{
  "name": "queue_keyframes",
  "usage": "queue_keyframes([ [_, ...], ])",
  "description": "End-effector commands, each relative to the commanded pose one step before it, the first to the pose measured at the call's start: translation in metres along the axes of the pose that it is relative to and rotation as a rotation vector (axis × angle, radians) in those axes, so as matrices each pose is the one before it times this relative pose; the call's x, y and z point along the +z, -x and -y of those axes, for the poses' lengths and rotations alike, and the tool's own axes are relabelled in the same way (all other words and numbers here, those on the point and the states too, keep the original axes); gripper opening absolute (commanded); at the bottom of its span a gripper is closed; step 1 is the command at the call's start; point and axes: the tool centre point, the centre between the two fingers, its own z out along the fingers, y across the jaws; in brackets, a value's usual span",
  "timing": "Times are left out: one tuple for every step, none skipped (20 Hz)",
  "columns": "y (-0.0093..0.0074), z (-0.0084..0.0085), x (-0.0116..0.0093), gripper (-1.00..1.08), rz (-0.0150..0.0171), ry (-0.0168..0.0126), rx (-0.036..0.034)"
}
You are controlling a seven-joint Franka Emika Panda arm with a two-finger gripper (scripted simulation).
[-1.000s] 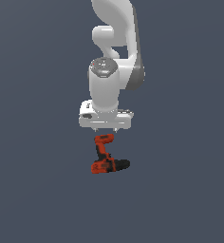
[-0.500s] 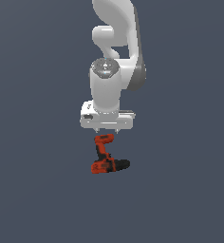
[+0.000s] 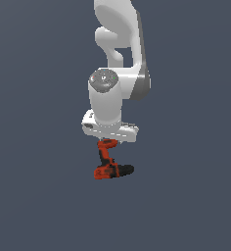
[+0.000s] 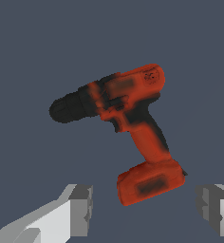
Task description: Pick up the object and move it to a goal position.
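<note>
A: Exterior view first. Any writing or brand to log?

B: None legible. The small red-orange cordless power drill with black trim and a black nose (image 3: 110,164) carries no mark I can read at this size. The white arm (image 3: 118,59) has a grey round cap on its joint, with marks on it too small to make out.

A: The pincer?

B: The pincer (image 3: 109,141) sits under the white hand, right above the drill's upper end. The fingers are hidden behind the hand and the drill from here; I cannot tell contact in this view. The drill stands L-shaped, handle upward, body and black nose lying level, the nose pointing to the exterior view's right, on a plain dark grey-blue ground (image 3: 39,196).

A: Wrist view?

B: A faint round emblem on the rear end of the drill (image 4: 128,123), unreadable. A darker rectangular patch on the battery foot, also blurred. The pincer (image 4: 147,209) is spread wide, released; one grey fingertip (image 4: 80,209) and its mate stand either side of the battery foot, both apart from it, gripping nothing.

A: Drill's look?

B: Orange body, black chuck, black trim along the handle.
</note>
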Motion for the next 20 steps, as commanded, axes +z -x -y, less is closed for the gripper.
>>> queue_keyframes([
  [-0.00606,0.00231,0.00492,0.68,0.01524,-0.01707,0.07184],
  [-0.00266,0.00128,0.00220,0.68,0.00713,-0.00767,0.03237],
  [-0.00272,0.00144,0.00234,0.68,0.00772,-0.00799,0.03394],
  [-0.00267,0.00157,0.00239,0.68,0.00805,-0.00800,0.03425],
  [-0.00259,0.00166,0.00240,0.68,0.00828,-0.00789,0.03412],
  [-0.00250,0.00175,0.00242,0.68,0.00850,-0.00778,0.03398],
  [-0.00241,0.00183,0.00244,0.68,0.00873,-0.00766,0.03385],
  [-0.00231,0.00191,0.00246,0.68,0.00896,-0.00753,0.03370],
  [-0.00222,0.00198,0.00247,0.68,0.00918,-0.00739,0.03357],
  [-0.00212,0.00204,0.00249,0.68,0.00940,-0.00724,0.03342],
  [-0.00202,0.00211,0.00251,0.68,0.00963,-0.00709,0.03328],
  [-0.00192,0.00216,0.00252,0.68,0.00985,-0.00692,0.03313],
  [-0.00182,0.00221,0.00254,0.68,0.01006,-0.00675,0.03299],
  [-0.00172,0.00225,0.00255,0.68,0.01028,-0.00657,0.03284],
  [-0.00162,0.00229,0.00257,0.68,0.01049,-0.00638,0.03270],
  [-0.00152,0.00232,0.00258,0.68,0.01070,-0.00619,0.03254],
  [-0.00142,0.00235,0.00259,0.68,0.01090,-0.00598,0.03239],
  [-0.00132,0.00237,0.00261,0.68,0.01110,-0.00577,0.03225],
  [-0.00122,0.00238,0.00262,0.68,0.01130,-0.00554,0.03209],
  [-0.00112,0.00239,0.00263,0.68,0.01149,-0.00532,0.03194],
])
